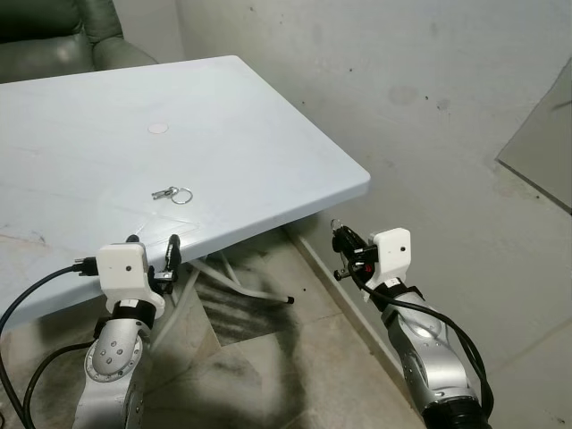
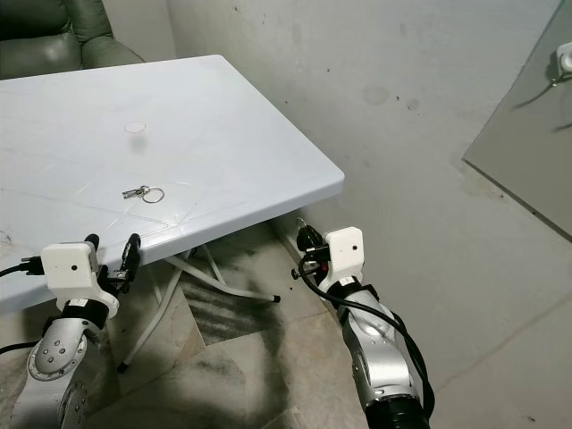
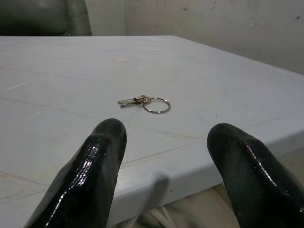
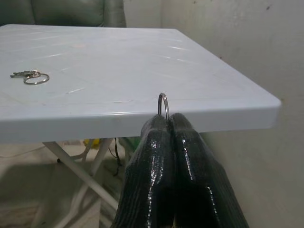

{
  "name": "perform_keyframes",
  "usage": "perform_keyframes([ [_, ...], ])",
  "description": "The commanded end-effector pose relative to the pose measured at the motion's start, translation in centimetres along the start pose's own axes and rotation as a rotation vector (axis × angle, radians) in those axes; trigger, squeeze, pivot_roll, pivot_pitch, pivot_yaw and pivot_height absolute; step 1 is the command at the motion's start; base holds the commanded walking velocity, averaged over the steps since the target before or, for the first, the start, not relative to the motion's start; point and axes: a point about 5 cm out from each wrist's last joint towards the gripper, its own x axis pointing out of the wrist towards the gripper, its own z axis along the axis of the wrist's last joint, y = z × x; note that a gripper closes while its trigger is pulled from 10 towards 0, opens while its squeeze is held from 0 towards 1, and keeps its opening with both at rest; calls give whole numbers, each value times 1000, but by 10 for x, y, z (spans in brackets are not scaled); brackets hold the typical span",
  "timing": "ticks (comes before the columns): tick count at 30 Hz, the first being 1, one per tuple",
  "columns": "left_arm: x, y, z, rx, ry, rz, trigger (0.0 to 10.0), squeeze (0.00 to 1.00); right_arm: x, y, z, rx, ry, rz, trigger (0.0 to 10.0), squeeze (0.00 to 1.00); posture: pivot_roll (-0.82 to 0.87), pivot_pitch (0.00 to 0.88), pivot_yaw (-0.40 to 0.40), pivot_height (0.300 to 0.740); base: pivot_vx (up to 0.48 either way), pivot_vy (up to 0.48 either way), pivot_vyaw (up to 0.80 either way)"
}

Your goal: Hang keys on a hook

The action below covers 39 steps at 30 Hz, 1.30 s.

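Observation:
A small bunch of keys on a ring (image 1: 174, 193) lies flat on the pale blue table (image 1: 268, 125), a short way in from its front edge. My left gripper (image 1: 154, 243) is at that front edge, open, and points at the keys (image 3: 145, 101) with nothing between its fingers. Off the table's right corner and a little above the level of the top, my right gripper (image 1: 340, 234) is shut on a thin metal ring (image 4: 163, 103) that sticks up from its fingertips. High on the right, a small white fitting (image 2: 563, 58) sits on a grey panel (image 2: 527, 152).
A green armchair (image 1: 54, 36) stands behind the table at the far left. White folding legs (image 1: 232, 277) cross under the table. A bare grey wall (image 1: 429, 107) runs along the right side, with tiled floor (image 1: 295, 375) between the arms.

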Motion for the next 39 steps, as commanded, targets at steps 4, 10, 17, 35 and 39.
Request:
perform_keyframes([
  [4, -1, -3, -1, -4, 4, -11, 10000, 0, -2, -4, 7, -11, -30, 1, 10000, 0, 0, 90, -43, 740, 0, 0, 0],
  [10, -2, -4, -1, -7, 3, -4, 10000, 0, -3, -5, 6, -9, -22, 3, 10000, 0, 1, 92, -47, 740, 0, 0, 0],
  [17, -2, -4, -1, -6, 1, -4, 10000, 0, -3, -5, 7, -7, -23, 5, 10000, 0, -1, 93, -47, 740, 0, 0, 0],
  [35, 0, -3, -2, -26, 16, -28, 10000, 0, -4, -7, 8, -6, -11, -9, 10000, 0, -38, 75, -39, 740, 0, 0, -708],
  [39, 2, -2, -1, -11, 16, -39, 10000, 0, -5, -7, 7, -6, -10, -15, 10000, 0, -44, 71, -33, 740, 0, 0, -731],
])
